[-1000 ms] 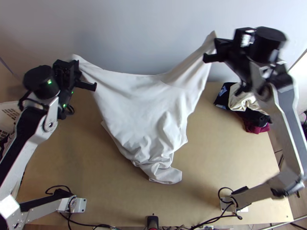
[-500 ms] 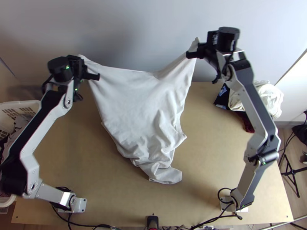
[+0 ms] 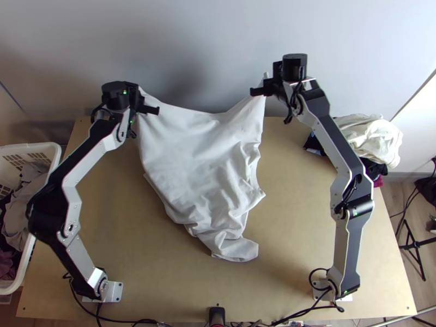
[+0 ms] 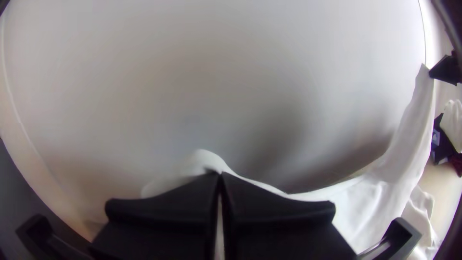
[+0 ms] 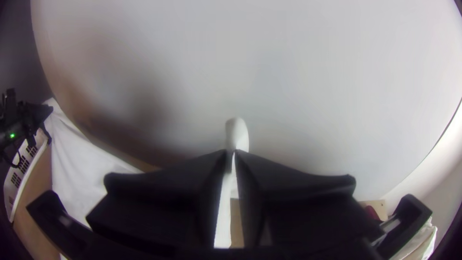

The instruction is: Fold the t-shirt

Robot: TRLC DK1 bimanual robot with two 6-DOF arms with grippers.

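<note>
Shirt (image 3: 196, 158) hangs clamped in both pairs of jaws; tighten its sagging edge (image 3: 213, 116), then lower evenly onto the tabletop (image 3: 305, 218).

links (image 3: 79, 260) silver-white | joints (image 3: 48, 220) black | cables (image 3: 310, 277) black, looping | lights (image 3: 125, 92) green | left pincer (image 3: 144, 101) black

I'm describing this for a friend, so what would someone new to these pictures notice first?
First, the large white cloth t-shirt, its far corners held up by the black left claw and black right claw, its crumpled lower end on the light wooden table. Then the white plastic basket of clothes at the top view's left edge.
</note>
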